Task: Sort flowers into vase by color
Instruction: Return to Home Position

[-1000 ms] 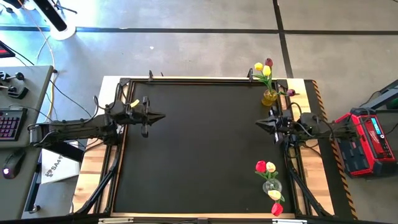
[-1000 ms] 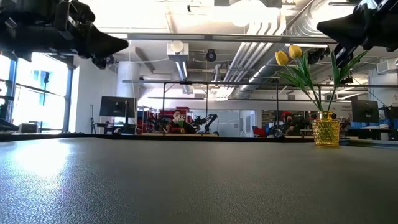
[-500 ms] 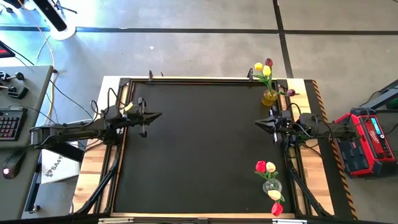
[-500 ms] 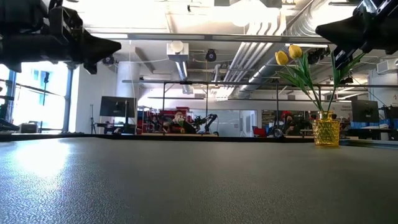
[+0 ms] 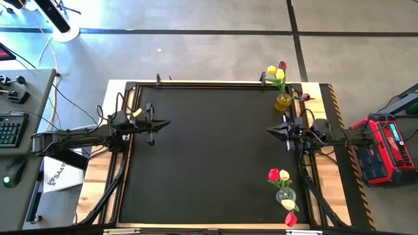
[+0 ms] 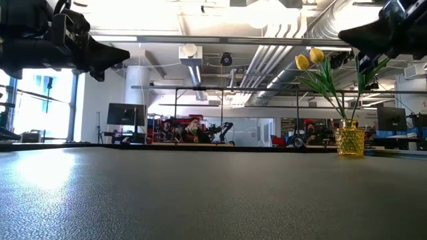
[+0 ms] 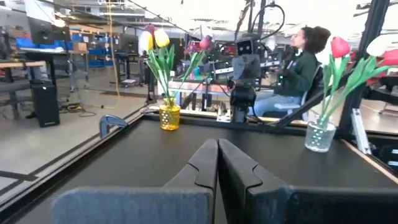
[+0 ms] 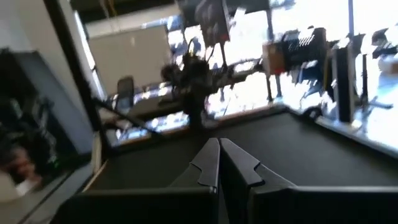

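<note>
Yellow and maroon flowers [image 5: 277, 72] stand in the yellow vase [image 5: 283, 102], red and white flowers [image 5: 279, 175] in the transparent vase [image 5: 285, 196], at the table's [image 5: 209, 163] right side. We find left pincer [image 5: 166, 122] and right pincer [image 5: 270, 132] clenched, empty; the right lies between the vases.

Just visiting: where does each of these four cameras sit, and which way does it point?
High view: above, looking straight down on the table; left tool and right tool point at each other.
Low view: table-top height, level across into the room; both arms overhead.
Left wrist view: on the left arm, past its shut fingers toward the right arm.
Right wrist view: on the right arm, past its shut fingers toward the left arm.
Shared: high, low and left wrist views show the yellow vase.
</note>
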### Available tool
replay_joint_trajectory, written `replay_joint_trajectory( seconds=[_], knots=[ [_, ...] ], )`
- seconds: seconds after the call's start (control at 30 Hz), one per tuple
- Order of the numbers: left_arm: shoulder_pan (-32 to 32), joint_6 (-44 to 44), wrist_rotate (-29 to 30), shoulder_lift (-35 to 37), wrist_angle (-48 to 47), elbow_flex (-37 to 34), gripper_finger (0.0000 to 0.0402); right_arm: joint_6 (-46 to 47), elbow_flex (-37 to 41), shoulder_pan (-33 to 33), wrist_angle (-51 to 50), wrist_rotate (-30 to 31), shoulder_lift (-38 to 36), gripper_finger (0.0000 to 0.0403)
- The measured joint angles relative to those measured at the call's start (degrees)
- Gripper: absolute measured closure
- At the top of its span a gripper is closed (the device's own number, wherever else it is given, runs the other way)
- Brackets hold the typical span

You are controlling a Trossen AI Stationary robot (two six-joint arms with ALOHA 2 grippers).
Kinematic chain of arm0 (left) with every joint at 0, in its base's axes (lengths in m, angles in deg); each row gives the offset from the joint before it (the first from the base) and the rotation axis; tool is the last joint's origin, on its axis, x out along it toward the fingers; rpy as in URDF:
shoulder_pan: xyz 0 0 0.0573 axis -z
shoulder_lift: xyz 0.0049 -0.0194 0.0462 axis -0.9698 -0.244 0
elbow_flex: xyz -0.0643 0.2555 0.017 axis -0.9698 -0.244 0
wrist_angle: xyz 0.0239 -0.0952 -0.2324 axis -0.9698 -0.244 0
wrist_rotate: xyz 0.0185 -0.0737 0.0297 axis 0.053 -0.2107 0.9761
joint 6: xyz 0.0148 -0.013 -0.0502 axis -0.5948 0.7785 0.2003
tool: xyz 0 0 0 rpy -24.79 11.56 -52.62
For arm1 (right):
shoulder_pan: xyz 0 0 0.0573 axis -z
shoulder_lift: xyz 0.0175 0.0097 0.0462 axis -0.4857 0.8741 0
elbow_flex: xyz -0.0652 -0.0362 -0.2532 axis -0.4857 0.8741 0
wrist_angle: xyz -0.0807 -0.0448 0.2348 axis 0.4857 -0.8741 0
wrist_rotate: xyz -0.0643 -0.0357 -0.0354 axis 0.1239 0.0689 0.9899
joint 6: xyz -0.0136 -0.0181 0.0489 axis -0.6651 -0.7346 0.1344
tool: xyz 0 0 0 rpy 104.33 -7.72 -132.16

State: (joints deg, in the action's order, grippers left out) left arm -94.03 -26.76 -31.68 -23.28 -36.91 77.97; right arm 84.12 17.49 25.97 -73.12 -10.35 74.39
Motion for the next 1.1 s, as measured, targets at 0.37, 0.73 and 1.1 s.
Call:
replay_joint_trajectory(
  seconds=[0.37, 0.73, 1.1],
  knots=[
    [3.4, 2.4, 0.6, 0.0, -1.3, -0.1, 0.0402, 0.2, 6.0, -1.8, 7.4, 0.9, 0.5, 0.0403],
    [3.6, 2.8, 0.7, 3.6, -2.5, -0.1, 0.0401, -1.2, 6.0, -1.7, 8.2, -0.2, -0.5, 0.0403],
    [3.6, 0.9, 4.4, 4.5, -6.6, -0.1, 0.0402, -0.6, 6.0, -1.7, 5.6, 4.4, -0.5, 0.0403]
  ],
)
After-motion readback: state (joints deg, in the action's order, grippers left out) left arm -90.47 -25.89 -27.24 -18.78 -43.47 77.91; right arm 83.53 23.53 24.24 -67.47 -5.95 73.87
